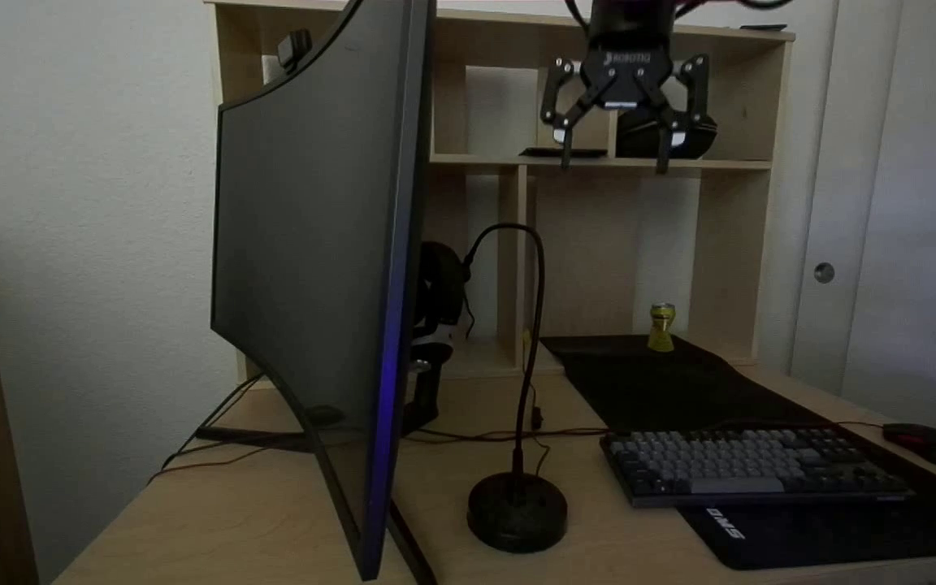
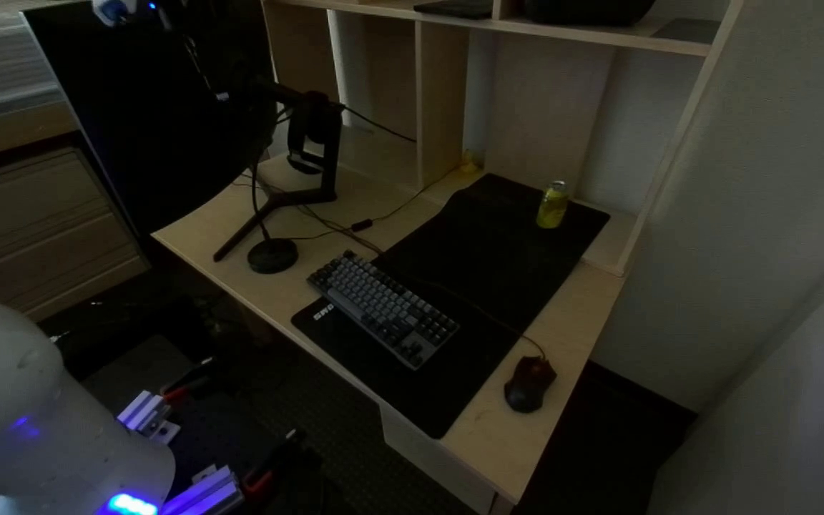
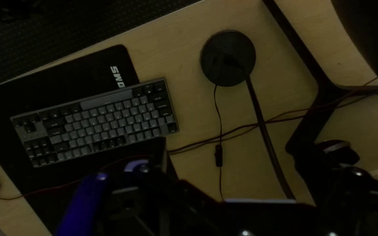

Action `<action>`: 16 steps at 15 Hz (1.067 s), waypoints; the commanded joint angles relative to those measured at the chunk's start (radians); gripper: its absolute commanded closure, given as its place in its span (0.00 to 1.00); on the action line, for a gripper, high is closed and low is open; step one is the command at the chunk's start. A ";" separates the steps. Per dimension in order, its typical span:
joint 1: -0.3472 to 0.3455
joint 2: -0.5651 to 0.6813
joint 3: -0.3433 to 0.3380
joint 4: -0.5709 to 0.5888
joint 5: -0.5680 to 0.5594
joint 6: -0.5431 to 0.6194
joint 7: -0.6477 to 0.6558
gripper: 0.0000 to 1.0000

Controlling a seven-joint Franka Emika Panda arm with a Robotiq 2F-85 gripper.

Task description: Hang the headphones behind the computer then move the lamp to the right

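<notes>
Fingers (image 1: pixel 566 153) of our gripper (image 1: pixel 614 160) spread wide, released, high over the desk (image 1: pixel 232 520) | below, we see the lamp (image 1: pixel 517 513) upright on its round base between keyboard (image 1: pixel 752 463) and computer (image 1: pixel 314 211) | behind the computer, near its stand (image 2: pixel 330 172), we see the headphones (image 1: pixel 445 278); what bears them we cannot tell

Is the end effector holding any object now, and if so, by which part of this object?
Nothing is held: the end effector is open, with nothing gripped between its jaws.
</notes>
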 commanded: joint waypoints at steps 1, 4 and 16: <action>-0.050 0.037 0.035 0.003 0.013 0.024 0.000 0.00; -0.058 0.097 0.049 0.015 -0.017 0.055 0.040 0.00; -0.053 0.142 0.115 -0.028 -0.213 0.251 0.084 0.00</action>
